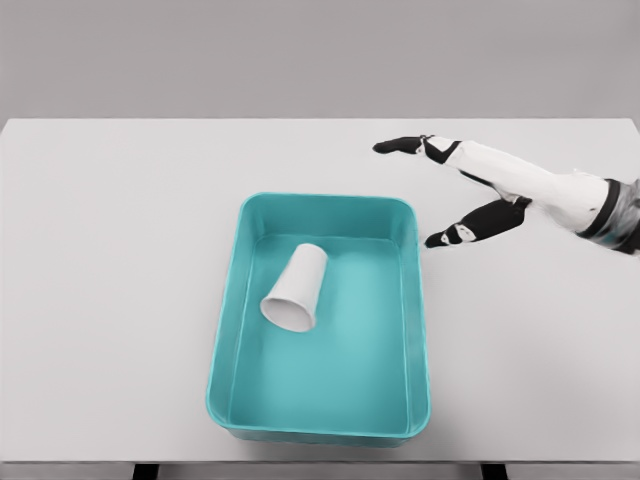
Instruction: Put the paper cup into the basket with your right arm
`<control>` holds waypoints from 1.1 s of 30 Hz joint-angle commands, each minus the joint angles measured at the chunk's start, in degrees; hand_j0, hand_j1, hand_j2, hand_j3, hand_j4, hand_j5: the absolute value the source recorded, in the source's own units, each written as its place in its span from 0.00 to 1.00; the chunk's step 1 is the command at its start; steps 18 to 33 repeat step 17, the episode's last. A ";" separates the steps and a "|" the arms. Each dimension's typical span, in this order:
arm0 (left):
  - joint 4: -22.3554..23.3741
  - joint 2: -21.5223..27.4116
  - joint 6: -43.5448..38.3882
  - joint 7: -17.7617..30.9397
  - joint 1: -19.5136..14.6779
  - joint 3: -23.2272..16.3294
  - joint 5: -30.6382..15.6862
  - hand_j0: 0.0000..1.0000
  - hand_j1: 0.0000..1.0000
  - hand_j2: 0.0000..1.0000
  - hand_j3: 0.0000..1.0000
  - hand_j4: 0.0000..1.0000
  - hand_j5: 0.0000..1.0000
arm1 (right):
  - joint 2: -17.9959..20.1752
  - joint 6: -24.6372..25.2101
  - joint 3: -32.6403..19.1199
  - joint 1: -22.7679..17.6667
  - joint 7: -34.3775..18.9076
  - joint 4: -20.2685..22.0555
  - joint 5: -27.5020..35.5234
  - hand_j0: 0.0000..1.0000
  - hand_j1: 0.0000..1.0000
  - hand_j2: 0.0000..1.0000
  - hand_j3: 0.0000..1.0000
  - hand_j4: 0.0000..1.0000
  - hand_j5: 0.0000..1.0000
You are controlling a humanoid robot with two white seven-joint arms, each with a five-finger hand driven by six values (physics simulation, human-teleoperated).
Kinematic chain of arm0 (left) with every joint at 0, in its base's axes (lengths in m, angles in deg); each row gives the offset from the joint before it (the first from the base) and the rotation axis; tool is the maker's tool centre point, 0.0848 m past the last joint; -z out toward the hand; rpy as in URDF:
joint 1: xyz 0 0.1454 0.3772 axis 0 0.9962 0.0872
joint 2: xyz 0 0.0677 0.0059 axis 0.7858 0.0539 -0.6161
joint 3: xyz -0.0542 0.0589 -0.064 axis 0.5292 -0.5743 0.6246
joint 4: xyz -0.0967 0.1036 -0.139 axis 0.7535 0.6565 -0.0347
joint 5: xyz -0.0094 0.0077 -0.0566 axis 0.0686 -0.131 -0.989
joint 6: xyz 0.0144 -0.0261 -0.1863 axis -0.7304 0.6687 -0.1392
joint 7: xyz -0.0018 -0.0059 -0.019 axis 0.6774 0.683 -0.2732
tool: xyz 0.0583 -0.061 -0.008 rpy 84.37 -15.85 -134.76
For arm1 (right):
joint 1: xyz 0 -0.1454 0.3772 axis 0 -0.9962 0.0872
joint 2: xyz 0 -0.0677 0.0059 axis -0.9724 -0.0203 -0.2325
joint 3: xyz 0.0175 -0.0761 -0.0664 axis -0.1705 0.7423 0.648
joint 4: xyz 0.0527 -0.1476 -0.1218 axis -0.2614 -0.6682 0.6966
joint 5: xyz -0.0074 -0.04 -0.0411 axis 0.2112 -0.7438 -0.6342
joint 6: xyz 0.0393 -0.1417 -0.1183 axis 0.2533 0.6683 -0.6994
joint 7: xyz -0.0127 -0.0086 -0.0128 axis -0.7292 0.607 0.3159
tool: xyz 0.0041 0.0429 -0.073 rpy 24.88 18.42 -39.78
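Your paper cup is lying on its side inside the teal basket; your right hand is hovering beside it, fingers spread wide and empty, so you're likely just needing to pull clear.

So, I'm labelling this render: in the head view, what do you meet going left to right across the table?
Bare white table → teal basket, with the paper cup lying on its side inside it → the right hand, open, just past the basket's right rim.
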 commanded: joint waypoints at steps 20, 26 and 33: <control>0.01 0.00 0.09 0.01 0.00 -0.01 -0.09 1.00 1.00 1.00 1.00 1.00 1.00 | -0.75 -0.50 -19.15 -11.52 0.04 -7.24 -2.50 1.00 1.00 1.00 1.00 1.00 1.00; 0.01 0.00 0.09 0.01 0.00 -0.01 -0.09 1.00 1.00 1.00 1.00 1.00 1.00 | -0.75 -0.50 -19.15 -11.52 0.04 -7.24 -2.50 1.00 1.00 1.00 1.00 1.00 1.00; 0.01 0.00 0.09 0.01 0.00 -0.01 -0.09 1.00 1.00 1.00 1.00 1.00 1.00 | -0.75 -0.50 -19.15 -11.52 0.04 -7.24 -2.50 1.00 1.00 1.00 1.00 1.00 1.00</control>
